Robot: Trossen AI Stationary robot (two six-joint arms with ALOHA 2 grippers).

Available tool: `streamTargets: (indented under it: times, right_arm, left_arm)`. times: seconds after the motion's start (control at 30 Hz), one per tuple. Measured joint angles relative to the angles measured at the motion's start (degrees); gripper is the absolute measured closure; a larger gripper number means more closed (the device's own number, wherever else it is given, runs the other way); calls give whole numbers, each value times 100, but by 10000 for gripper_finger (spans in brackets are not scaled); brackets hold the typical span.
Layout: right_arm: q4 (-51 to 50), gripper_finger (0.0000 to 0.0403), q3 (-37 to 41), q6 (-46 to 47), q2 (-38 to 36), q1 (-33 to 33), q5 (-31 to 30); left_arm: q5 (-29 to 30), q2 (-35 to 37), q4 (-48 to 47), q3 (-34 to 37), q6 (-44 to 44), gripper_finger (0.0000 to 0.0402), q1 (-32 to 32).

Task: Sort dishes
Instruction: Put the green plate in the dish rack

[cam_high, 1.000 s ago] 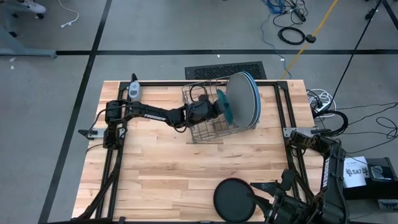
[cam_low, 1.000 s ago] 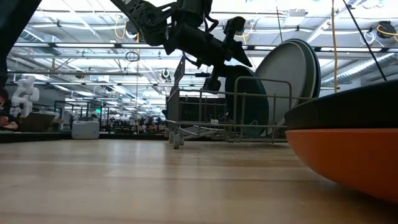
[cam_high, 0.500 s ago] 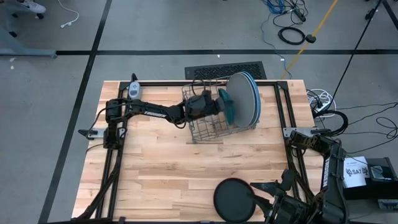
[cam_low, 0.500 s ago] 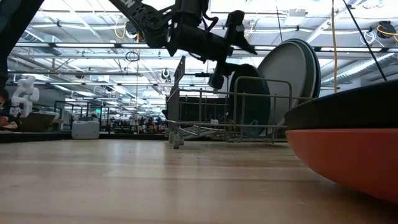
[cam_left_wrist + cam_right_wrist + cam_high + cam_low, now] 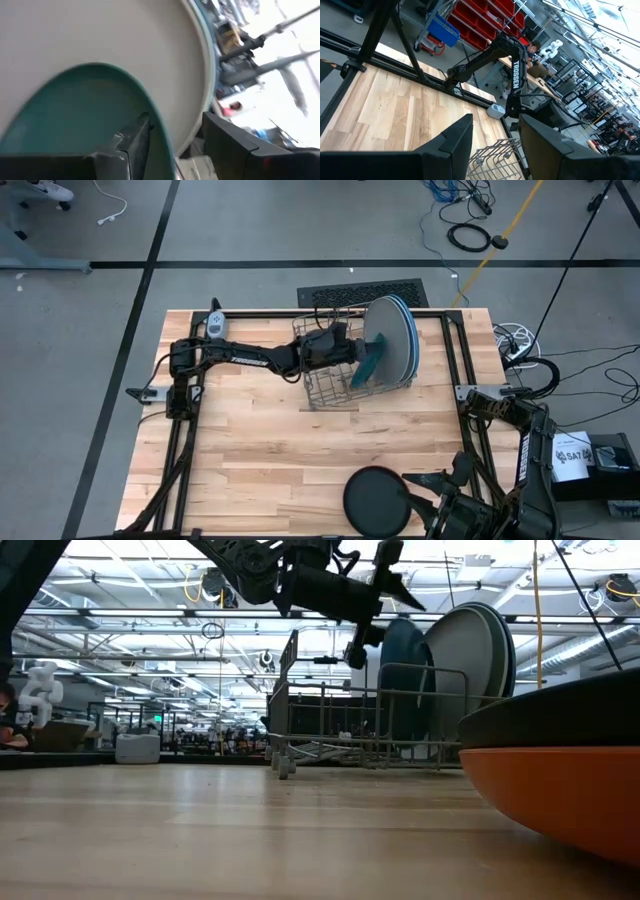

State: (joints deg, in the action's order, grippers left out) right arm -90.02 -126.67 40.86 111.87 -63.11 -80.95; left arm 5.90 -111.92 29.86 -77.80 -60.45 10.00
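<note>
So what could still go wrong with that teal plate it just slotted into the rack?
The dark teal plate stands on edge in the wire rack, against the large pale plates. The left tool is open, its fingers either side of the plate's rim, so pulling away carelessly might catch and tip it. It may also slide if it sits loosely between the wires.

The right pincer point(image 5: 492, 145) shows as two dark fingers point(image 5: 452, 142) with a gap between them, nothing in it; beyond them lies the pale wood counter point(image 5: 395, 112), edged by a black frame point(image 5: 395, 62); the left arm point(image 5: 487, 55) reaches across the counter's far side; a grey rack point(image 5: 495, 152) shows between the fingers, at the counter's near part; beyond the counter stand red bins point(image 5: 495, 17), a blue bin point(image 5: 442, 30) and a white robot point(image 5: 551, 50); a person point(image 5: 535, 48) sits behind the arm.
</note>
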Motion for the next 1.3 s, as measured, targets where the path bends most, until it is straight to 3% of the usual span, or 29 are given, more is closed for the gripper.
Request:
streamTargets:
  times: [0.17, 0.4, 0.6, 0.87, 1.3]
  right_arm:
    - [0, 250, 0, 2, 0, 0, 0]
    - [0, 250, 0, 2, 0, 0, 2]
    - [0, 250, 0, 2, 0, 0, 2]
    - [0, 250, 0, 2, 0, 0, 2]
    - [2, 250, 0, 4, 0, 0, 28]
  left_arm:
    - [209, -1, -152, 0, -31, 223, 4]
    - [-468, 0, -499, 0, -42, 224, 4]
    - [-562, 0, -937, 0, 84, 247, -7]
    - [14, 2, -611, 0, -342, 383, -10]
    - [1189, 17, -244, 0, -1028, 392, -210]
